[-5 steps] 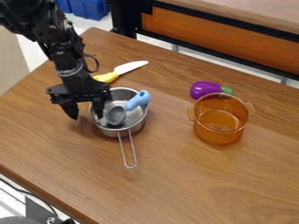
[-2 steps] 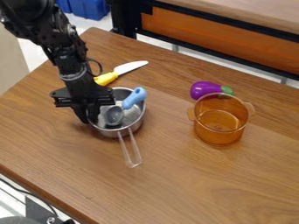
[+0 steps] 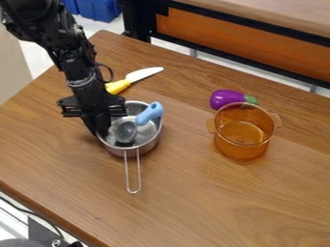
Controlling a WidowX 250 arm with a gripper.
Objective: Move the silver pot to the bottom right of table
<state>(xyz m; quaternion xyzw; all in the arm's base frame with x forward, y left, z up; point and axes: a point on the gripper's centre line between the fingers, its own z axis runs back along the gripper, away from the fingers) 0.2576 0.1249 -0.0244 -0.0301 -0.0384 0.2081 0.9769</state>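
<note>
ok | spoon [image 3: 149, 114] in silver pot [image 3: 148, 146] | org. pot [image 3: 241, 147] & eggplant [image 3: 226, 99] to r.

Saucepan [image 3: 147, 146] right of your gripper [image 3: 101, 132], ladle [image 3: 126, 131] in it, knife [image 3: 140, 75] behind right, pot [image 3: 241, 150] well right, eggplant [image 3: 226, 98] behind pot

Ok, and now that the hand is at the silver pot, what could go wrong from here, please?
The hand grips the silver pot at one side of its rim, so the pot may tip or twist if lifted. The blue-handled ladle lies loose inside, its handle at the rim, and could slide out. The wire handle sticks out and might bump the orange pot on the way right.
</note>
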